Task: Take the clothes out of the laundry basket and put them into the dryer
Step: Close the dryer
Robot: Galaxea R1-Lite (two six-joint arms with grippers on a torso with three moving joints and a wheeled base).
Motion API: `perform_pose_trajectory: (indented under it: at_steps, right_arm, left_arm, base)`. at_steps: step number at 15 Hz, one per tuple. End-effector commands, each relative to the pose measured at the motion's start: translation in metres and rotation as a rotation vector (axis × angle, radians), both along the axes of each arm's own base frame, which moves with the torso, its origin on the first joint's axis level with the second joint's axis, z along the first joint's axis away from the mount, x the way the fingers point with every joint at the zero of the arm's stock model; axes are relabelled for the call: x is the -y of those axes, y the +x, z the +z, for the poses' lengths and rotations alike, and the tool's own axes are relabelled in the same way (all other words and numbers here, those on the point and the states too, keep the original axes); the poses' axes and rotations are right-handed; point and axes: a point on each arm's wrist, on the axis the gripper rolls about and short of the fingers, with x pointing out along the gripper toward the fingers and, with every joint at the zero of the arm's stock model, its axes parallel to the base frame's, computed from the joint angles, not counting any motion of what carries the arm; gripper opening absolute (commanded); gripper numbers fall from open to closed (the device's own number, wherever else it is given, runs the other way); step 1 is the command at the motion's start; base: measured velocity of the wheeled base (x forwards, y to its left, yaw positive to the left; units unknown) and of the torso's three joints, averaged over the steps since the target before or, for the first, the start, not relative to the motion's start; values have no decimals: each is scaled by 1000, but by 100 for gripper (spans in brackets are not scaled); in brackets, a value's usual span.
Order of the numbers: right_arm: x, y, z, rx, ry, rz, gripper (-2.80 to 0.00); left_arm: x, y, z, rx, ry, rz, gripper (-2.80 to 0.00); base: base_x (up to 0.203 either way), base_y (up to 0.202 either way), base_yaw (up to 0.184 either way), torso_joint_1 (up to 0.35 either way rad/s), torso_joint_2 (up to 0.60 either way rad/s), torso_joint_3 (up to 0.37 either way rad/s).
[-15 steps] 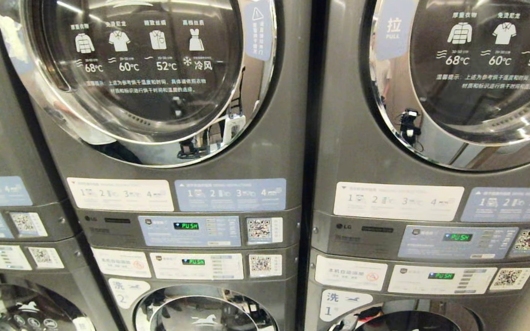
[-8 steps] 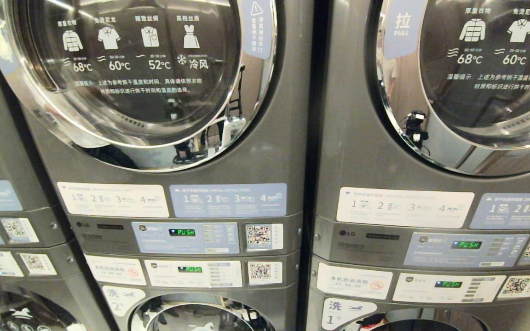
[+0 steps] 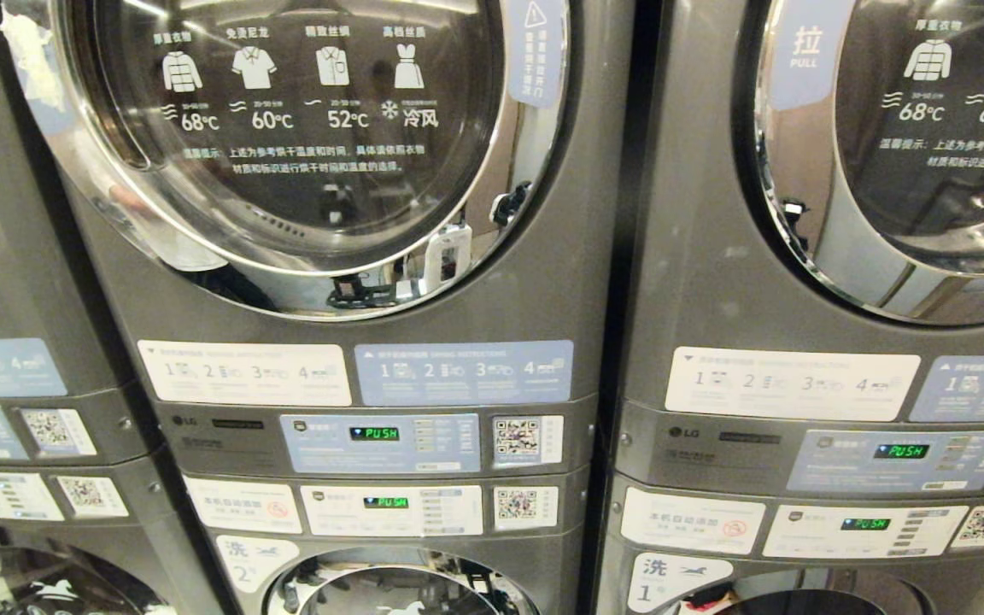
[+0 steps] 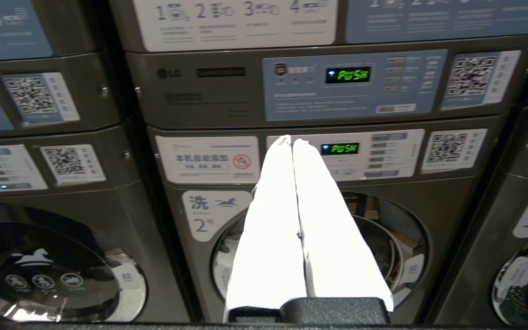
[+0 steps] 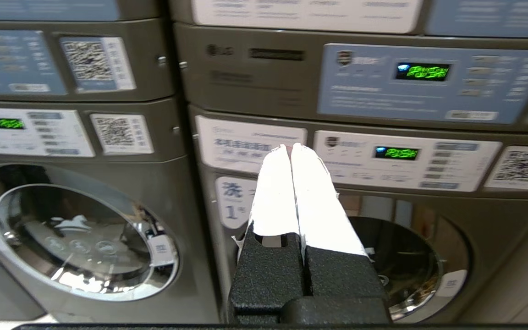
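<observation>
A grey dryer with a round chrome-rimmed glass door fills the upper middle of the head view, door closed. A second closed dryer door is at the right. The laundry basket and the clothes are out of view. Neither arm shows in the head view. My left gripper is shut and empty, its white fingers pointing at the panel above washer number 2. My right gripper is also shut and empty, held in front of washer number 1.
The machines stand in stacked columns side by side, dryers above and washers below. Control panels with green "PUSH" displays and QR stickers run between them. A third column stands at the left edge.
The whole head picture has shifted, with the machines now sitting further right in it, so the camera has moved. The dryer doors remain closed.
</observation>
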Motion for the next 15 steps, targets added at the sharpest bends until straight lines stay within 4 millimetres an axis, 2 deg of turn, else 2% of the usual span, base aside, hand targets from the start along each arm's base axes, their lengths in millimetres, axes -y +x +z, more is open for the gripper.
perform_pose_trajectory:
  at_steps: [1, 9, 12, 15]
  right_arm:
    - [0, 0, 0, -1, 0, 0, -280]
    - [1, 1, -2, -3, -21, -26, -280]
    - [1, 2, -7, -15, -186, -13, -280]
    - [0, 2, -8, -14, -196, 5, -280]
  left_arm:
    - [0, 0, 0, 2, 0, 0, -280]
    - [0, 0, 0, 2, -6, 0, -280]
    - [0, 0, 0, 1, -3, 0, -280]
    - [0, -1, 4, 26, 3, -4, -280]
  base:
    - [0, 188, -3, 2, 2, 3]
    - [0, 182, -3, 1, 3, 1]
    - [0, 25, -1, 2, 2, 1]
    - [0, 0, 0, 0, 0, 0]
